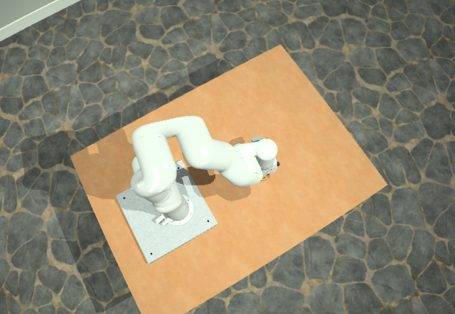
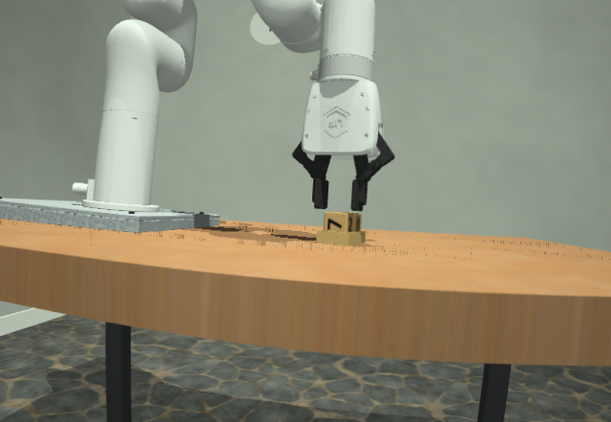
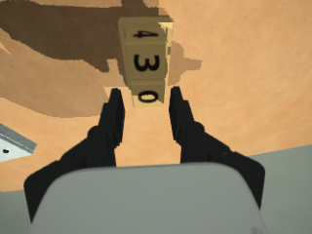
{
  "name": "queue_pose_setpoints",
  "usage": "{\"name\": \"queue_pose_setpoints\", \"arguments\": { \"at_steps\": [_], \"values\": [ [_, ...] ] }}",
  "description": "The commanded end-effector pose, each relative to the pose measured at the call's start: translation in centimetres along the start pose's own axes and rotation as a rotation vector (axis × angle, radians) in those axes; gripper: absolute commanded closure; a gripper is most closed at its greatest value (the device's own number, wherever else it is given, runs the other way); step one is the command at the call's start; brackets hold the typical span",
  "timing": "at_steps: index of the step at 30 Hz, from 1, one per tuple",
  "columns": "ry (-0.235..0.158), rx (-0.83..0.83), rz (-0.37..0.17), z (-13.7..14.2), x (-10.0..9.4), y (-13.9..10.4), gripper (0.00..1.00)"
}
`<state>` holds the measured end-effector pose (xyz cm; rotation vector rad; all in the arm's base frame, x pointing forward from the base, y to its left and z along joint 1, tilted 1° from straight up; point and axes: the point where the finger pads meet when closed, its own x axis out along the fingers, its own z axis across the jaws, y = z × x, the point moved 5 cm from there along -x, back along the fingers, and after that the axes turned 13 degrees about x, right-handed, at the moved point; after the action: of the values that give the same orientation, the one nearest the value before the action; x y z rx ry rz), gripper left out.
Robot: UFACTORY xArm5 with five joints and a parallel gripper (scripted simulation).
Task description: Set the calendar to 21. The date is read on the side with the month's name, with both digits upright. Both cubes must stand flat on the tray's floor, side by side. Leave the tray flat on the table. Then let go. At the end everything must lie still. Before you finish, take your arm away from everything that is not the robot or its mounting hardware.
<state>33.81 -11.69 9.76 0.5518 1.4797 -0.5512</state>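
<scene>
Top view: I observe the arm (image 1: 212, 153) extended over the tabletop (image 1: 312, 138) (image 2: 296, 264) (image 3: 253, 73). It covers most of the calendar (image 1: 264, 177) (image 2: 340, 238) (image 3: 145, 62); only a small yellowish part shows. I cannot read the date here.

Exterior view: The fingers (image 2: 339, 206) point down, parted and released, with nothing between them. Directly below, and apart from them, the calendar rests on the tabletop. Its tray (image 2: 340, 238) is level and its upper part stands within the rim. One upright face bears a dark angular mark; the adjoining face is too small to read reliably.

Wrist view: The fingers are spread, one on each side of the view. The calendar lies beyond their tips, showing 4, 3 and 0 in a row, turned sideways. The 0 is nearest the fingers, the 4 farthest.
</scene>
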Motion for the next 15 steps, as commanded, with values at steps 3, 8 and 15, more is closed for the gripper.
{"name": "queue_pose_setpoints", "arguments": {
  "at_steps": [3, 8, 15],
  "values": [
    [-0.003, 0.0, 0.001, 0.1, 0.9, 0.1, 0.51],
    [-0.003, 0.0, 0.001, 0.1, 1.4, 0.1, 0.51],
    [-0.003, 0.0, 0.001, 0.1, 2.2, 0.1, 0.51]
  ]
}}
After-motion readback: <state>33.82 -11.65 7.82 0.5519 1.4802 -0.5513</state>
